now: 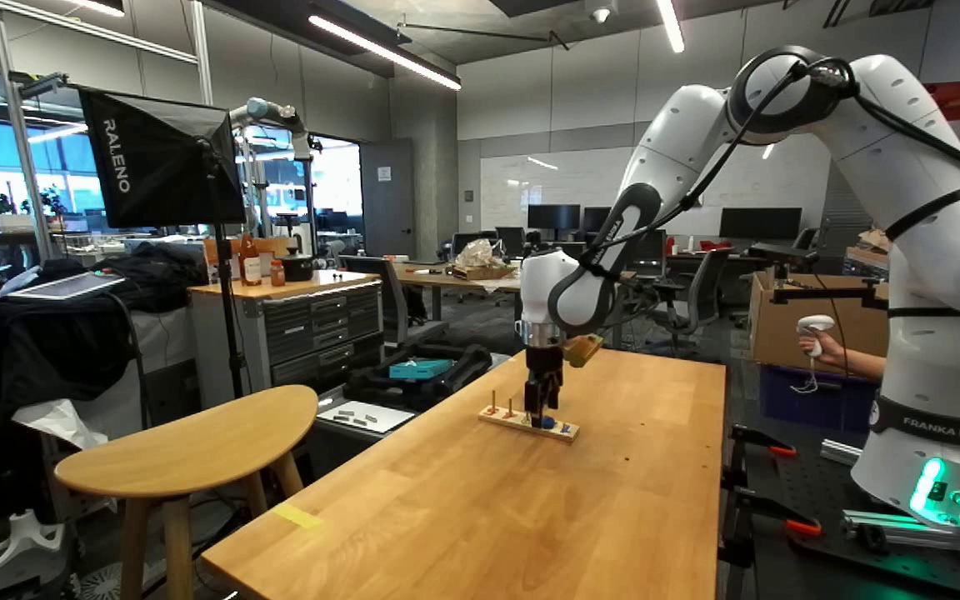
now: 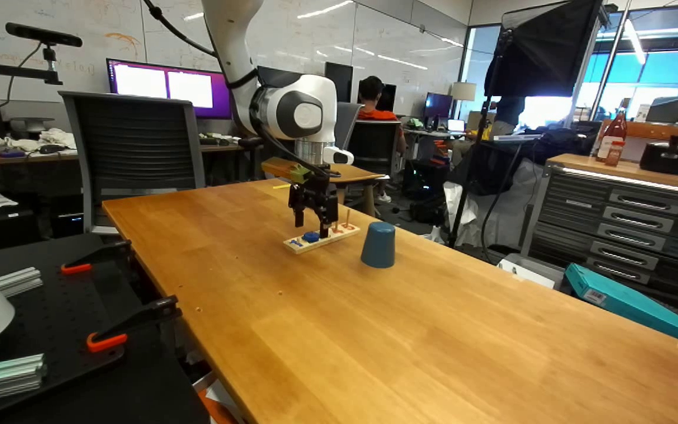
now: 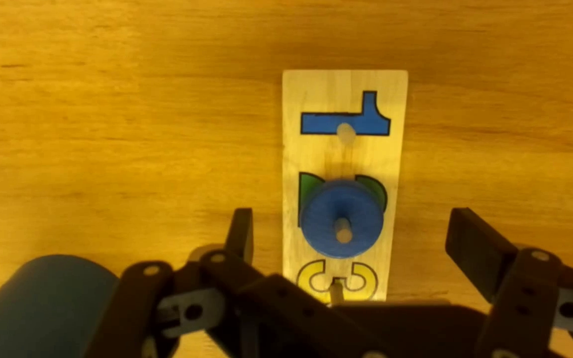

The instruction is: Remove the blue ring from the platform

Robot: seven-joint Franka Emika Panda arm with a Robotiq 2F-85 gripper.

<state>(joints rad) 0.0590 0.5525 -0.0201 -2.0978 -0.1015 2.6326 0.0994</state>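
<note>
1. The black claw [image 3: 351,219] stands over the platform [image 3: 311,154], its fingers [image 3: 480,248] on either side; in the wrist view the blue ring [image 3: 329,219] lies between them, a little right of and below the frame's centre.
2. In both exterior views the ring shows below mid-frame, just beside a fingertip.
3. The claw is spread wide: strips of platform and table [image 3: 117,149] show on each side of the ring, so the fingers stand apart from it. Whether a fingertip touches the table, I cannot tell.
4. The ring sits on the platform around an upright peg [image 3: 343,231], its round face partly covering a green printed figure [image 3: 307,191].
5. It is a thick blue disc, smooth and matte-looking; the peg's wooden end pokes up through its middle.
6. The platform is a thin rectangular strip of pale wood. Toward the top of the wrist view it bears a black-outlined blue numeral one [image 3: 324,123], and nearer the bottom a yellow three [image 3: 370,281], partly hidden by the claw.
7. The table is warm brown wood, its grain running sideways across the wrist view.
8. A tapered blue-grey cup [image 2: 379,246] stands wide end down near the platform, right of centre in an exterior view, and fills the lower left corner of the wrist view.
</note>
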